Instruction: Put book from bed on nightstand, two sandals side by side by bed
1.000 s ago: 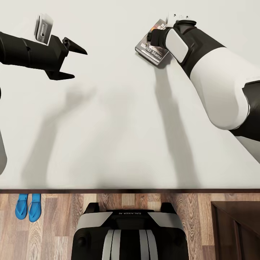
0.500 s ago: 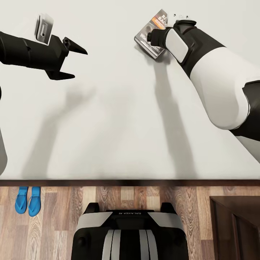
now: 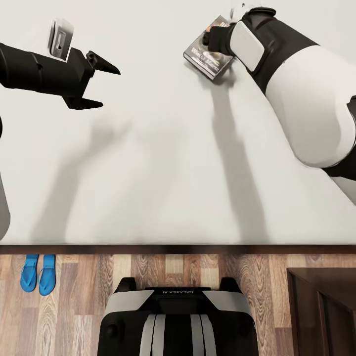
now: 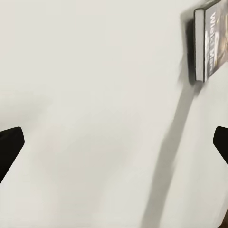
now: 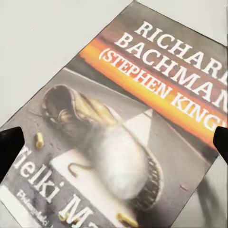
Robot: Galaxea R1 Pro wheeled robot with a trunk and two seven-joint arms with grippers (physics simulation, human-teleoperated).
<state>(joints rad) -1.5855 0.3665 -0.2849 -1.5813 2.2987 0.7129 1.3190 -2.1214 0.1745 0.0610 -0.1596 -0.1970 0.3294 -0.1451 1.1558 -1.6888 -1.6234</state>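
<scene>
The book (image 3: 203, 58) lies flat on the bed's pale mattress (image 3: 163, 163), far side, right of centre. My right gripper (image 3: 216, 41) hangs just over its far end; the wrist hides part of the cover. In the right wrist view the cover (image 5: 118, 137) with "RICHARD BACHMAN" and the orange band is close below, and the right gripper (image 5: 114, 142) is open, its tips wide apart over it. My left gripper (image 3: 110, 88) is open above bare mattress on the left; its wrist view has the book (image 4: 209, 42) off to one side. The two sandals (image 3: 38, 274) lie side by side on the floor by the bed's near edge.
The bed's dark wooden frame (image 3: 178, 248) runs across the view just ahead of my base (image 3: 178, 321). A dark brown nightstand (image 3: 321, 311) stands on the plank floor at the near right. Wood floor (image 3: 84, 306) lies between the sandals and my base.
The view shifted slightly, so the bed edge sits higher in the picture. My right arm has reached a little farther over the book, covering more of it. The left arm is still.
</scene>
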